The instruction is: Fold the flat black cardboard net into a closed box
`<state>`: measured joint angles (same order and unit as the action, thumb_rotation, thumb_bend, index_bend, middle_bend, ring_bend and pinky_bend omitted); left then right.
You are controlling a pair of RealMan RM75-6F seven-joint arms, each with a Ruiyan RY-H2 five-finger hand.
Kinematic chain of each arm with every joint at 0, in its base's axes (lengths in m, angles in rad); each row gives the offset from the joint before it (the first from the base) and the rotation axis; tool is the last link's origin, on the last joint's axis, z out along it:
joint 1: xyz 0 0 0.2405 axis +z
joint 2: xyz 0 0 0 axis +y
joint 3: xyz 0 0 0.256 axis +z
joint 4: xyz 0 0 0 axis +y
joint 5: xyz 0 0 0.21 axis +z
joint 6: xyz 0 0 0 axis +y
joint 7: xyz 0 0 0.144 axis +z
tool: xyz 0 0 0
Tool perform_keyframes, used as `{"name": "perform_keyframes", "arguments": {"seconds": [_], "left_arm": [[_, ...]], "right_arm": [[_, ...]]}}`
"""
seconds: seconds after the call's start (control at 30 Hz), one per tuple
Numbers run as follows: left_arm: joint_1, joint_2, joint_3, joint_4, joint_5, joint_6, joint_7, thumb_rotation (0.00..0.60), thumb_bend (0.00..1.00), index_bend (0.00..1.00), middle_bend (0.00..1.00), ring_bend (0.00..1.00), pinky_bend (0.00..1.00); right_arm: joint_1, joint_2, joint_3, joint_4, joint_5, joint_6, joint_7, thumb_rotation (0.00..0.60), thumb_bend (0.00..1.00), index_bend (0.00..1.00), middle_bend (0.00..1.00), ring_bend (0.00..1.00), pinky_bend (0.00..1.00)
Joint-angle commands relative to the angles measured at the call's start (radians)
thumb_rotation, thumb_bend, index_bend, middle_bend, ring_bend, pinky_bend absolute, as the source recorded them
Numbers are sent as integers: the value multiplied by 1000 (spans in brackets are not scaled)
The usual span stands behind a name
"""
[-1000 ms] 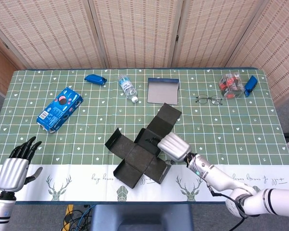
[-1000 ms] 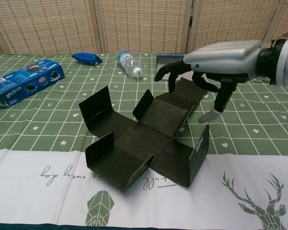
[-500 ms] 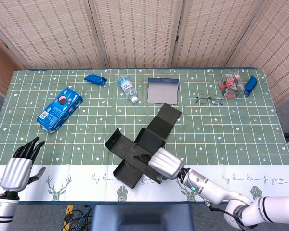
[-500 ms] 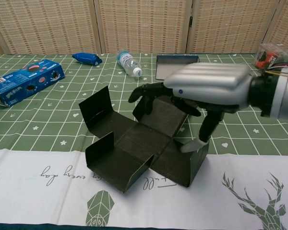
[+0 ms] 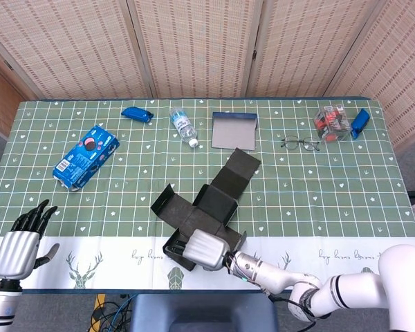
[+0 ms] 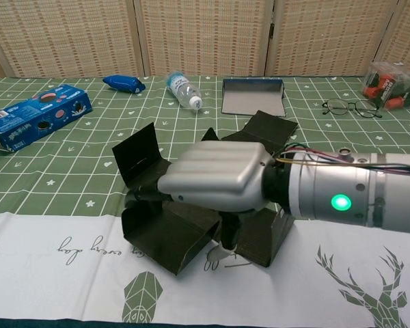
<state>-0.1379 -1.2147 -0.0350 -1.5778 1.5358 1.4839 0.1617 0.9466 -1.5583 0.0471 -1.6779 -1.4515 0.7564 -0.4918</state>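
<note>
Cardboard net [image 5: 207, 207] under right hand [image 6: 215, 179]

Item count: one black cardboard net [image 5: 206, 211], one blue biscuit box [image 5: 86, 155], two blue packets [image 5: 136, 114], one water bottle [image 5: 184, 127], one grey tray [image 5: 234, 131], one pair of glasses [image 5: 300, 143], one clear box of red items, two hands: left [image 5: 19, 247], right [image 5: 206, 250].

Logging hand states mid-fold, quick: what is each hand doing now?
Left hand: open, holding nothing.
Right hand: over the black cardboard net; grip cannot be told.
</note>
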Motion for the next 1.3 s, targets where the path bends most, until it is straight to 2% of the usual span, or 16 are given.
{"name": "perform_keyframes", "arguments": {"seconds": [0.03, 0.2, 0.43, 0.6, 0.7, 0.87, 1.1, 1.3], "left_arm": [[0, 0, 0, -1, 1, 1, 0, 600, 226, 122, 62, 133, 191], [1, 4, -1, -3, 0, 1, -1, 600, 226, 122, 60, 133, 192], [3, 6, -2, -4, -4, 2, -2, 600, 226, 122, 59, 133, 186], [-4, 5, -6, -2, -8, -7, -1, 600, 226, 122, 59, 133, 181], [-8, 5, -7, -3, -8, -12, -2, 600, 226, 122, 59, 133, 181], [-7, 9, -8, -1, -8, -9, -7, 600, 226, 122, 58, 133, 181], [-4, 4, -4, 7, -3, -4, -14, 600, 226, 122, 58, 133, 181], [-4, 4, -5, 4, -4, -2, -10, 600, 225, 122, 57, 133, 181]], "right_arm": [[15, -57, 7, 59, 0, 5, -64, 600, 0, 96, 264, 763, 1000], [34, -150, 40, 157, 38, 5, -109, 600, 0, 96, 263, 763, 1000], [87, -288, 122, 319, 100, 7, -136, 600, 0, 97, 263, 763, 1000], [137, -387, 189, 431, 127, 18, -124, 600, 0, 96, 264, 763, 1000], [156, -412, 216, 459, 143, 16, -104, 600, 0, 96, 263, 763, 1000], [120, -316, 207, 341, 130, 44, -37, 600, 0, 96, 264, 763, 1000], [1, -57, 164, 100, 146, 124, -20, 600, 4, 96, 264, 763, 1000], [-68, 107, 128, 5, 194, 146, -17, 600, 70, 103, 276, 763, 1000]]}}
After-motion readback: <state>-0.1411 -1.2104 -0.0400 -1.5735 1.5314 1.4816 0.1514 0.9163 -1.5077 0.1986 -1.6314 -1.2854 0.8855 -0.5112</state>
